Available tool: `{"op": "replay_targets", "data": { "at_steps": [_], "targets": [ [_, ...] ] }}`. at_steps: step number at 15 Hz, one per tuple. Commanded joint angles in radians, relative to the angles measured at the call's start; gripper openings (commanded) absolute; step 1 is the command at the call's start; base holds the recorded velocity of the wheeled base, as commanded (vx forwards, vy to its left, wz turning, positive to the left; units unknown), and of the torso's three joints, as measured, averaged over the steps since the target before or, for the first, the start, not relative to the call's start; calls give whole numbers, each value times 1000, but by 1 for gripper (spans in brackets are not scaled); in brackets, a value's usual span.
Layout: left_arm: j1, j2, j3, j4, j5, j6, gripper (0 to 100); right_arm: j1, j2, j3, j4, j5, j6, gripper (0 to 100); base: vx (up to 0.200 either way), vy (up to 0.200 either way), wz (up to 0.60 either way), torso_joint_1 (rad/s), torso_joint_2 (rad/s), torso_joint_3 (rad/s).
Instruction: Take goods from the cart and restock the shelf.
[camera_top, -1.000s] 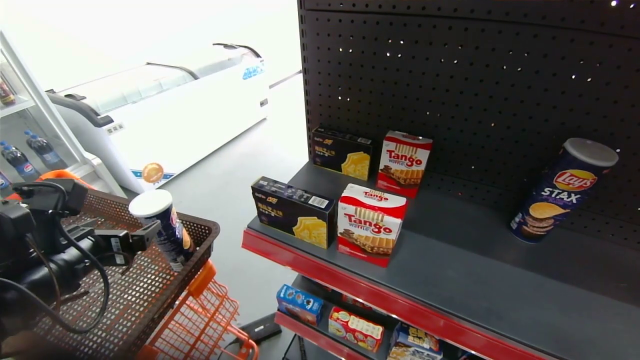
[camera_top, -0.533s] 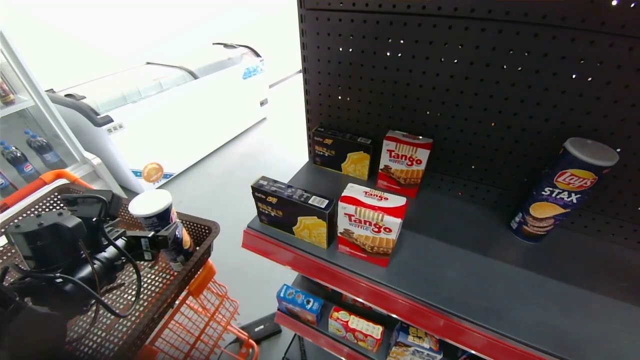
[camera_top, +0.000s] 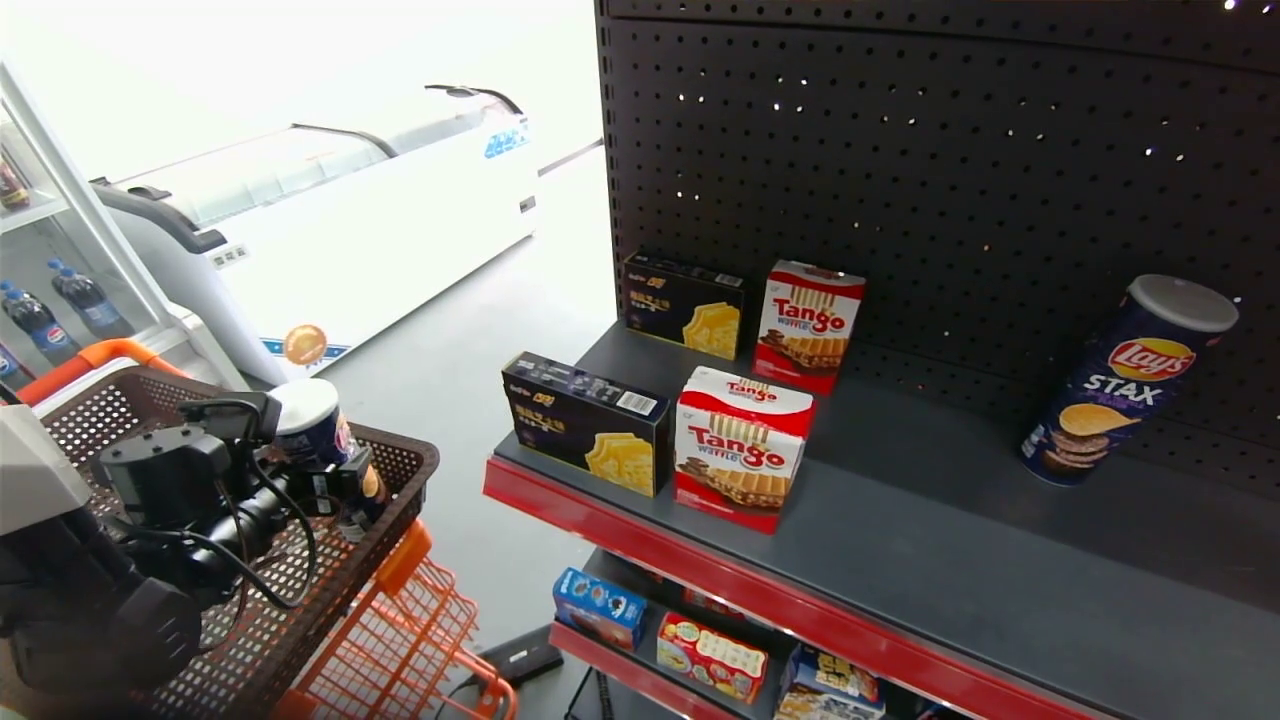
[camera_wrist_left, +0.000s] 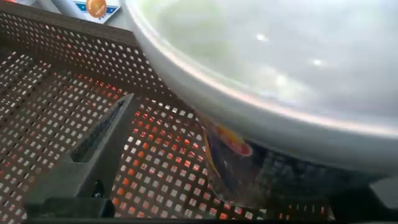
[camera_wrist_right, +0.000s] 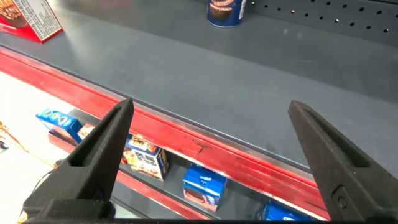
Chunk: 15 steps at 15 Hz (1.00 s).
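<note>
A dark blue chips can (camera_top: 312, 428) with a white lid leans in the brown mesh basket (camera_top: 410, 458) of the orange cart. My left gripper (camera_top: 328, 458) straddles its upper body, open, with a gap between finger and can. In the left wrist view the can (camera_wrist_left: 261, 168) sits between the fingers (camera_wrist_left: 93, 158), its lid close to the camera. A matching can (camera_top: 1125, 385) stands in front of the pegboard at the right of the grey shelf (camera_top: 950, 540). My right gripper (camera_wrist_right: 211, 162) hangs open and empty over the shelf's red front edge (camera_wrist_right: 205, 146).
Two red wafer boxes (camera_top: 740, 448) (camera_top: 810, 325) and two dark boxes (camera_top: 588, 422) (camera_top: 683, 305) stand at the shelf's left end. Snack packs (camera_top: 712, 655) fill the lower shelf. A white chest freezer (camera_top: 350, 220) stands beyond the cart.
My left gripper has moved forward in the basket, from beside the can to either side of it. The can and shelf goods stay in place.
</note>
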Motion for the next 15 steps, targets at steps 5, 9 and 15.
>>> {"op": "replay_targets", "data": {
  "at_steps": [5,9,15],
  "targets": [
    [-12,87,-78,-29,0,-8,0,0,0,0,0,-1,0,100,0,0,0,0,0,0],
    [-38,51,-81,-36,0,-4,0,0,0,0,0,1,0,100,0,0,0,0,0,0],
    [-46,-244,-96,150,-55,-8,0,0,1,0,0,-1,0,100,0,0,0,0,0,0]
  ]
}}
